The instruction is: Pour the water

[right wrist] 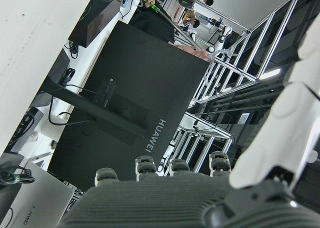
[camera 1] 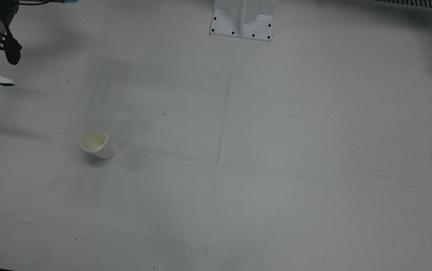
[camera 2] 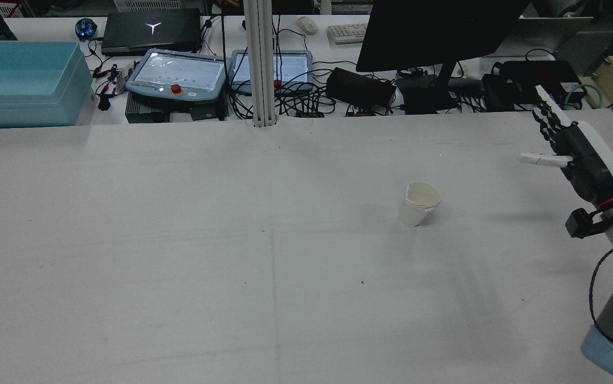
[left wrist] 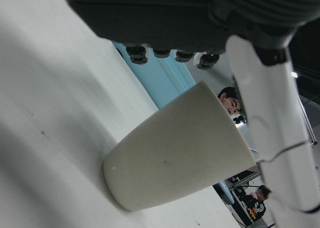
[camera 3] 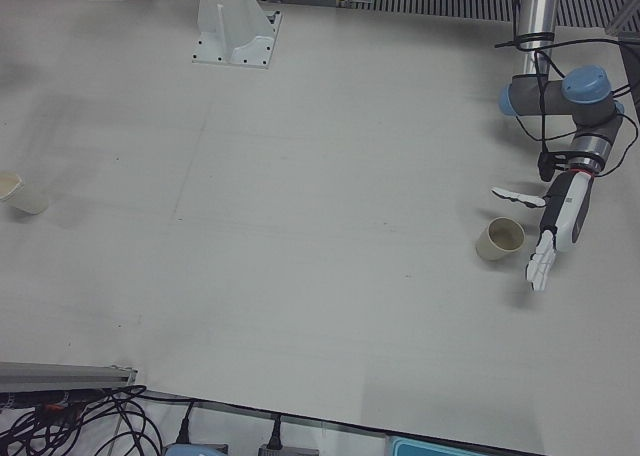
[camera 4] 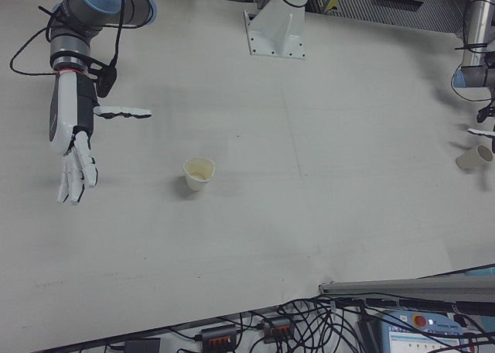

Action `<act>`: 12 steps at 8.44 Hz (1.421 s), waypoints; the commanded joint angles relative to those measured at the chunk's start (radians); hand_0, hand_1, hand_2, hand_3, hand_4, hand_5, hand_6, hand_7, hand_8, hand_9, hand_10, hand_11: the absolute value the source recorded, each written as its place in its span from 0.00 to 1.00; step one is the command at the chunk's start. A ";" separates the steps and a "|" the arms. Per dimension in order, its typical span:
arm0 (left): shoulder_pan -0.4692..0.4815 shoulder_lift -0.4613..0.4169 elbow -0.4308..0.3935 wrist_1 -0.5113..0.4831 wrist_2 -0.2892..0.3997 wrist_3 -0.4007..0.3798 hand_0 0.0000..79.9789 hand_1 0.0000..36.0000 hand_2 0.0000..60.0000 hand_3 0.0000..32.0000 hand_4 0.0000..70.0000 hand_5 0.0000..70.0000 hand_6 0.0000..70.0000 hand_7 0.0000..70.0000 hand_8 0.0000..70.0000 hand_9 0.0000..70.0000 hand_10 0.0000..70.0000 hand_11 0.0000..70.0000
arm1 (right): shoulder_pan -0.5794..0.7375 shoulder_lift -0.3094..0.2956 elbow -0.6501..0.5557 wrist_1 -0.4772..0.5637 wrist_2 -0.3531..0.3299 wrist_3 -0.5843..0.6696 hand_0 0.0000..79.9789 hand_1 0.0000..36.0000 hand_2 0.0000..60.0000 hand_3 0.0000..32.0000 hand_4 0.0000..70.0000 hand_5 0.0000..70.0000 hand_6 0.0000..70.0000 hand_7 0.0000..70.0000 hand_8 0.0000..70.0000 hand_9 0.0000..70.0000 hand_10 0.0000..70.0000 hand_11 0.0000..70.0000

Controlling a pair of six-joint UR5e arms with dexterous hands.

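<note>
Two paper cups stood upright on the white counter [camera 2: 178, 266], well apart from each other, one on each arm's half. The white cup [camera 2: 420, 204] sat on the right arm's side, open mouth up, its rim slightly dented; nothing touched it. The right hand [camera 2: 578, 154] hovered well to the right of that cup in the rear view, palm flat, its fingers [camera 4: 76, 179] stretched out straight and spread, the thumb sticking out sideways toward the cup, holding nothing. The beige cup [camera 3: 500, 240] stood on the left arm's side, near the counter's edge. The left hand [camera 3: 556, 226] hung just beside it, fingers [camera 3: 539, 268] extended and apart, thumb reaching out above the cup's rim without gripping it; whether the thumb touched the rim could not be told. From the left hand's own camera the beige cup filled the frame, close under the palm. Whether either cup held water could not be told. Beyond the far edge of the counter sat a dark monitor [camera 2: 439, 32], two teach pendants [camera 2: 178, 74] and a blue bin [camera 2: 18, 80].
</note>
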 commanded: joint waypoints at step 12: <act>0.059 -0.065 0.080 0.004 0.000 -0.013 1.00 0.64 0.00 0.00 0.33 0.00 0.09 0.06 0.00 0.00 0.09 0.18 | -0.006 0.015 -0.001 0.000 0.000 0.000 0.54 0.29 0.15 0.48 0.00 0.06 0.08 0.02 0.07 0.07 0.00 0.00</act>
